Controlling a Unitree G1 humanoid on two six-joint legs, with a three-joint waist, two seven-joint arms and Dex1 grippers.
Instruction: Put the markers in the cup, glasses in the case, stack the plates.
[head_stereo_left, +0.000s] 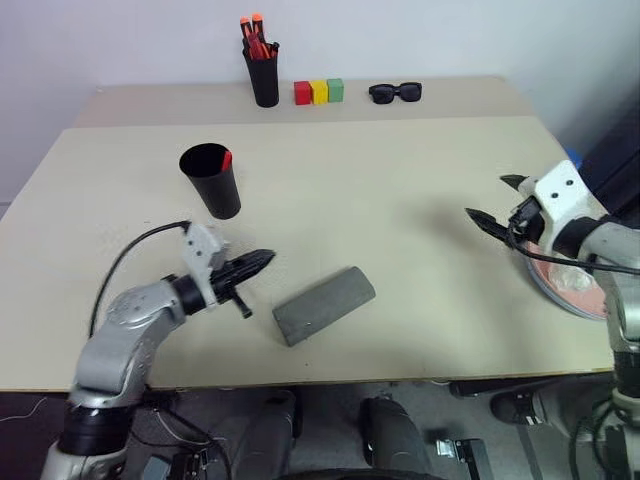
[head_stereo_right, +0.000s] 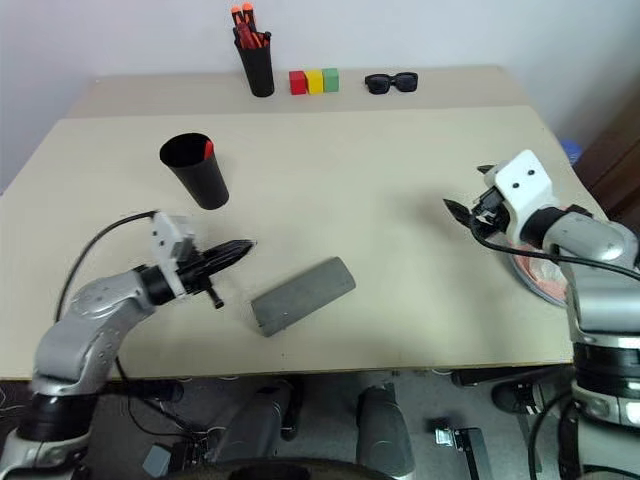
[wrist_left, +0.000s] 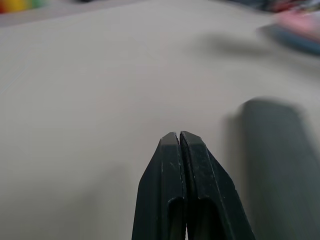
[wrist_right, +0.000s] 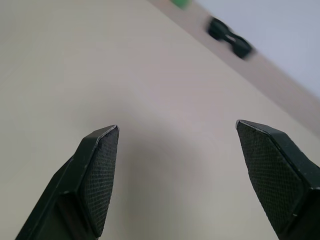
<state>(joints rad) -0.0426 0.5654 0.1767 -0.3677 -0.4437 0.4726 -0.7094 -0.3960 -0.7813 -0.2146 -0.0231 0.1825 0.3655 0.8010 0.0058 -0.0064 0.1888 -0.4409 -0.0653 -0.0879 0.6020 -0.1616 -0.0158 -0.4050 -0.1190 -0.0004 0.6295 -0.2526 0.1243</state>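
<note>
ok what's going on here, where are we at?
Neither gripper holds anything. The left gripper is shut, just left of the closed grey case. The right gripper is open above bare table, beside the plates at the right edge, pink showing on top. The cup stands upright with a red tip showing inside. Glasses are visible, at the far edge of the table.

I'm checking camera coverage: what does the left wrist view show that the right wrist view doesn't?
Left wrist view: the shut left pincer, the grey felt oblong glasses case and the salmon pink round plate. Right wrist view: the open right pincer and the chunky black sunglasses. Both share the beige table.
</note>
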